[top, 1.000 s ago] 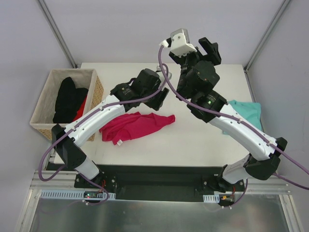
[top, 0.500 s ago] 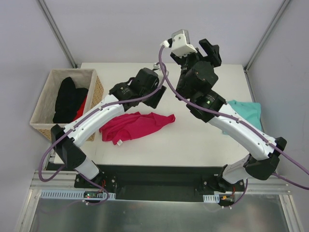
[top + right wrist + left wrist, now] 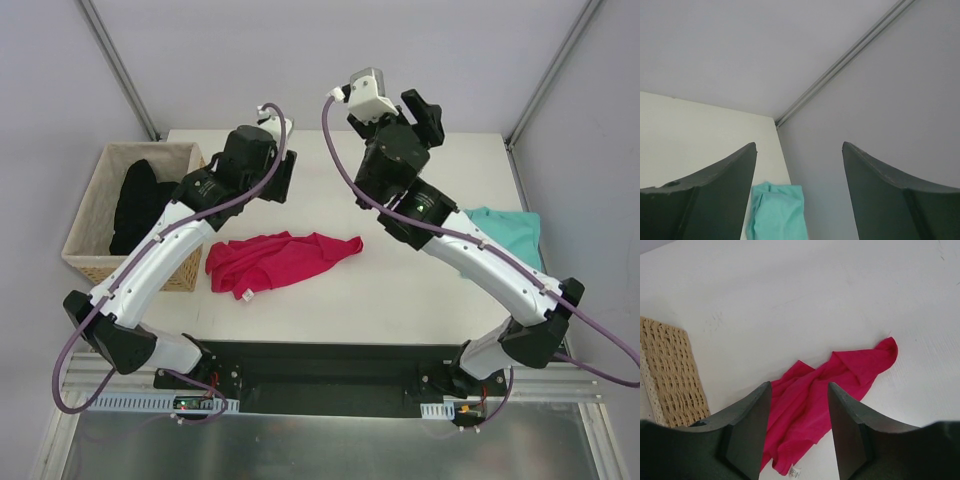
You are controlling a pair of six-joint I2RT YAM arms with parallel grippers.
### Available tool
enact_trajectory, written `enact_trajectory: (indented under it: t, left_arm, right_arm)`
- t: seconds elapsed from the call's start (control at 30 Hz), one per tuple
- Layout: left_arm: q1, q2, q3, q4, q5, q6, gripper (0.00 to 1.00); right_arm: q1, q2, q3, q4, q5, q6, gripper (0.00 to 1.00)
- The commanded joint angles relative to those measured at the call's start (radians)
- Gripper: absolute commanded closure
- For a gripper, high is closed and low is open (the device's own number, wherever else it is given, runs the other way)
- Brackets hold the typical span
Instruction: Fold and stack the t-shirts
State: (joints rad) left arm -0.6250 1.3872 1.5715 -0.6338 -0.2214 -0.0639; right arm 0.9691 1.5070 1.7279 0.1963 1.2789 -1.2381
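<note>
Two t-shirts lie well apart on a white table (image 3: 420, 290), seen from above with two robot arms reaching over it. A magenta-pink t-shirt (image 3: 285, 258) lies crumpled and unfolded in the near-left part of the table, stretched out from left to right, with one end tapering to a point towards the middle. Its small white neck label (image 3: 246, 295) sticks out at the near-left end. A teal t-shirt (image 3: 510, 232) lies in a compact bunch at the right edge of the table, partly hidden by the right arm in the overhead view. A wicker basket (image 3: 100, 180) stands on the table's left side, holding a black garment (image 3: 140, 205) and a glimpse of something red beside it. The left gripper (image 3: 798, 390) is raised above the far-left part of the table, close to the basket. Its two dark fingers are apart with nothing between them, and its wrist camera looks down past them at the magenta-pink t-shirt (image 3: 830, 385) and a corner of the basket (image 3: 675, 370), touching neither. The right gripper (image 3: 799, 145) is lifted high over the far side of the table. Its fingers are spread wide and hold nothing, and its camera faces the grey walls, a metal rail (image 3: 850, 52) running down the corner, and the teal t-shirt (image 3: 777, 212) below by the table's edge.
</note>
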Motion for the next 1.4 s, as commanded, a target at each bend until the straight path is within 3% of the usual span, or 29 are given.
enact_trajectory:
  t: [0.0, 0.13, 0.23, 0.27, 0.33, 0.37, 0.4, 0.6, 0.93, 1.13, 1.37]
  left_arm:
    - [0.028, -0.036, -0.004, 0.009, -0.024, -0.008, 0.52]
    - [0.042, -0.047, -0.002, 0.008, -0.026, -0.001, 0.53]
    - [0.053, -0.060, -0.010, 0.008, -0.026, 0.001, 0.54]
    - [0.054, -0.065, -0.011, 0.006, -0.024, 0.001, 0.54]
    - [0.057, -0.071, -0.018, 0.005, -0.022, 0.003, 0.54]
    - [0.061, -0.073, -0.021, 0.006, -0.022, 0.004, 0.54]
    - [0.062, -0.077, -0.024, 0.005, -0.021, 0.004, 0.54]
    - [0.070, -0.096, -0.045, 0.003, -0.018, 0.003, 0.54]
    - [0.080, -0.135, -0.067, -0.009, -0.041, -0.005, 0.54]
    - [0.093, -0.160, -0.070, -0.018, -0.059, -0.011, 0.53]
    - [0.096, -0.169, -0.077, -0.036, -0.061, -0.020, 0.53]
  right_arm:
    - [-0.003, 0.013, 0.053, -0.271, 0.040, 0.277, 0.29]
    - [-0.004, 0.044, 0.120, -0.602, 0.014, 0.619, 0.32]
    - [-0.003, 0.070, 0.156, -0.786, -0.023, 0.854, 0.06]
    - [-0.003, 0.074, 0.157, -0.819, -0.057, 0.897, 0.03]
    - [-0.003, 0.084, 0.160, -0.905, -0.094, 1.020, 0.10]
    - [-0.003, 0.087, 0.156, -0.923, -0.119, 1.049, 0.24]
    - [-0.003, 0.100, 0.157, -0.967, -0.131, 1.109, 0.30]
    - [-0.004, 0.134, 0.121, -1.067, -0.219, 1.255, 0.38]
    - [-0.003, 0.188, 0.013, -1.117, -0.387, 1.468, 0.59]
    - [-0.004, 0.199, -0.114, -1.033, -0.518, 1.565, 0.61]
    - [-0.039, 0.199, -0.267, -0.813, -0.740, 1.608, 0.62]
